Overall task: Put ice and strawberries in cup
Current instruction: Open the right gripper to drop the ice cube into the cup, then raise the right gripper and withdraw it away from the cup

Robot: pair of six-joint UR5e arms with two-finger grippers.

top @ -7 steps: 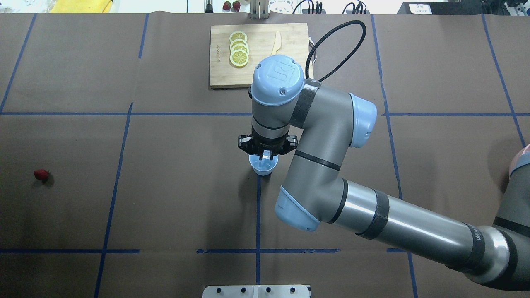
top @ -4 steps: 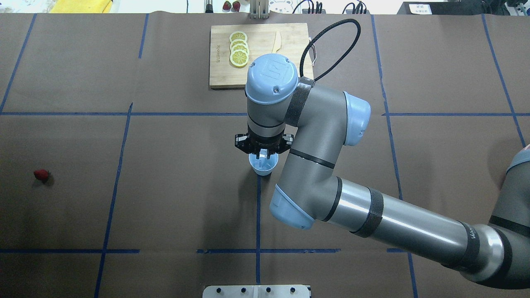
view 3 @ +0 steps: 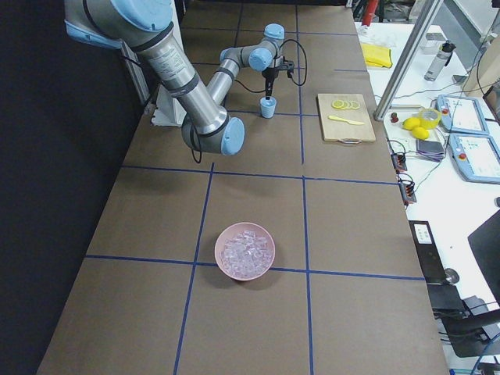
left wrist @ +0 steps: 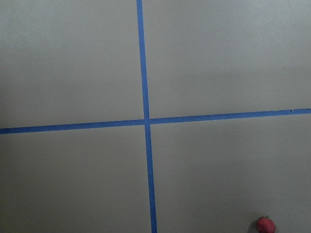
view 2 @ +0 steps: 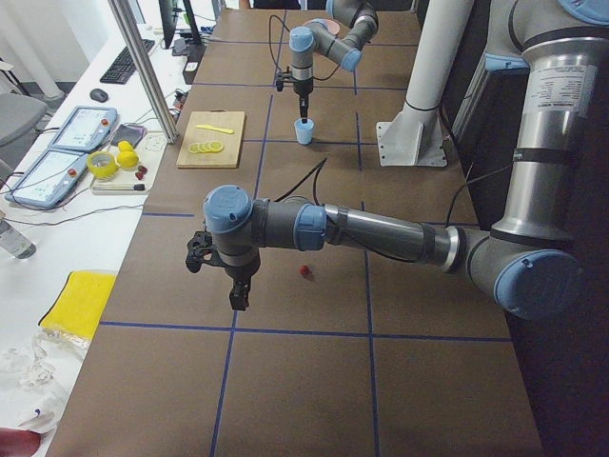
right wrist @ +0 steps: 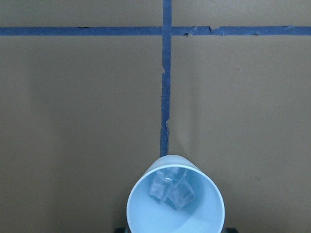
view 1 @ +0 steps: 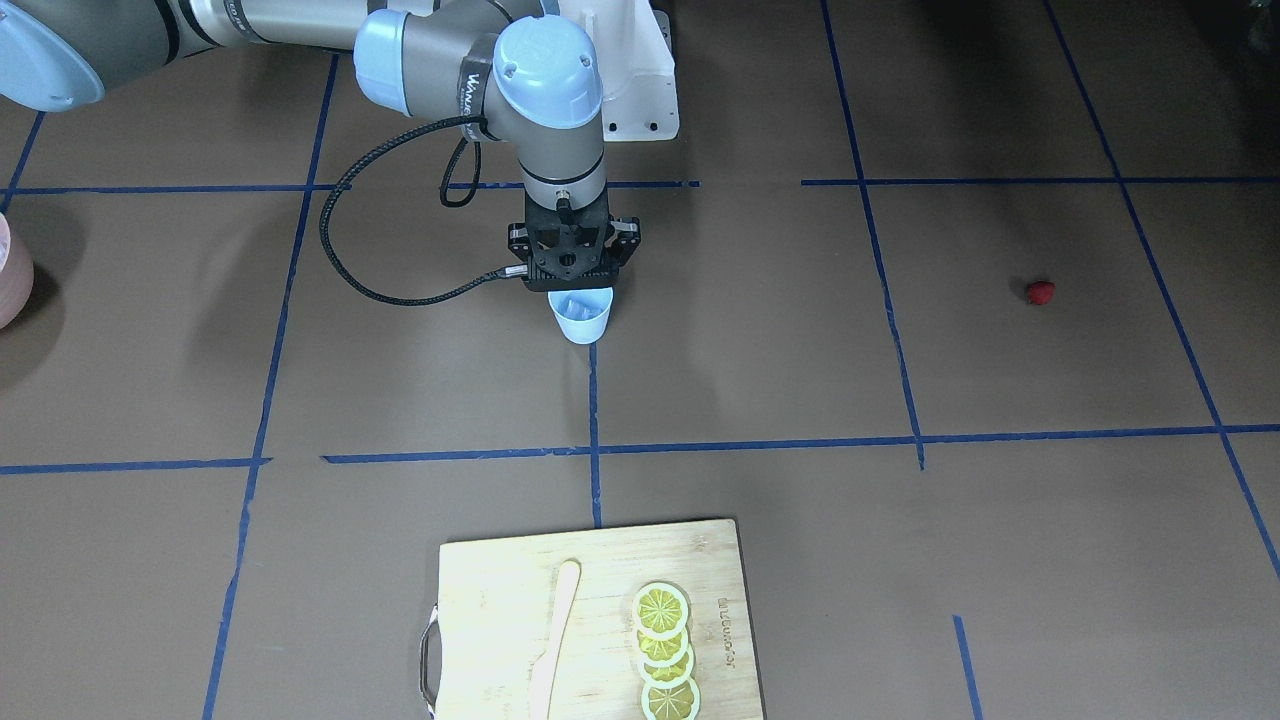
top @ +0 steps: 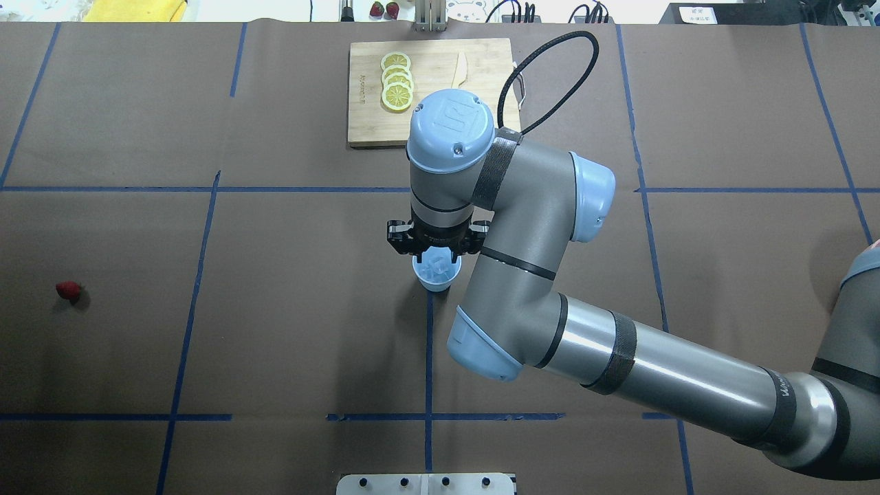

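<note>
The light-blue cup (top: 436, 279) stands upright near the table's middle, on a blue tape line. Pale ice (right wrist: 172, 191) lumps lie in its bottom. Directly over its mouth hangs my right gripper (top: 435, 255), open, with nothing between its fingers. The strawberry (top: 69, 290) lies alone on the table far to the left, also seen as a strawberry (left wrist: 266, 224) at the bottom edge of the left wrist view. My left gripper (view 2: 237, 297) hovers above the table a short way from the strawberry (view 2: 304, 271); I cannot tell whether it is open or shut.
A pink bowl (view 3: 245, 251) filled with ice sits at the table's right end. A wooden cutting board (top: 481, 103) with lemon slices (top: 397, 88) and a wooden knife lies beyond the cup. Blue tape lines grid the brown table cover.
My right gripper shifted slightly left over the cup and opened. The ice lump it held between its fingers now lies inside the cup.
</note>
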